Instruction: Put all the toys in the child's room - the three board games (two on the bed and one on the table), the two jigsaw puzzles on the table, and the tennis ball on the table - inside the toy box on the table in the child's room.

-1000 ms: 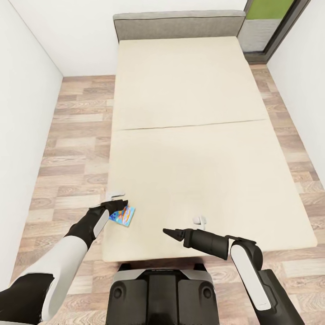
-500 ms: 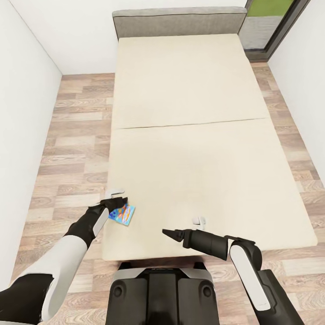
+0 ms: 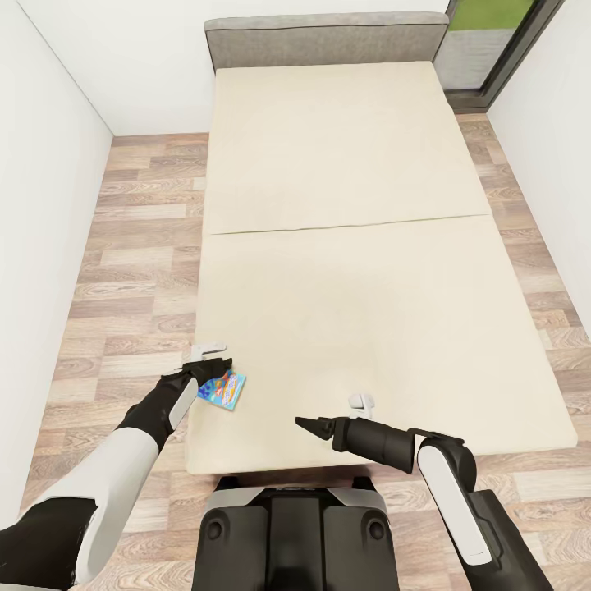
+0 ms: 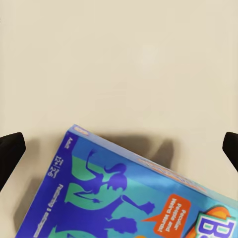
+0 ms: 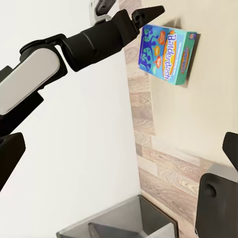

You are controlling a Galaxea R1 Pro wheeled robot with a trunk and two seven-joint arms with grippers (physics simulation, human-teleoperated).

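A blue board game box (image 3: 224, 389) with colourful print lies on the cream bed (image 3: 345, 271), at its near left corner. My left gripper (image 3: 218, 362) hovers right at the box's far edge, open. In the left wrist view the box (image 4: 124, 193) sits low between the two spread fingertips (image 4: 10, 151), and neither touches it. The right wrist view has the same box (image 5: 166, 52) with the left gripper's fingers (image 5: 146, 12) at its end. My right gripper (image 3: 304, 423) is open above the bed's near edge, pointing left toward the box. Toy box, puzzles and tennis ball are out of view.
The bed has a grey headboard (image 3: 324, 37) against the far wall. Wood floor (image 3: 135, 246) runs along both sides, with white walls close by. A dark-framed doorway (image 3: 492, 41) stands at the far right. My base (image 3: 291, 533) stands just short of the bed's foot.
The whole view shifted slightly a second ago, so the camera moved. Both arms and the box have stayed where they were.
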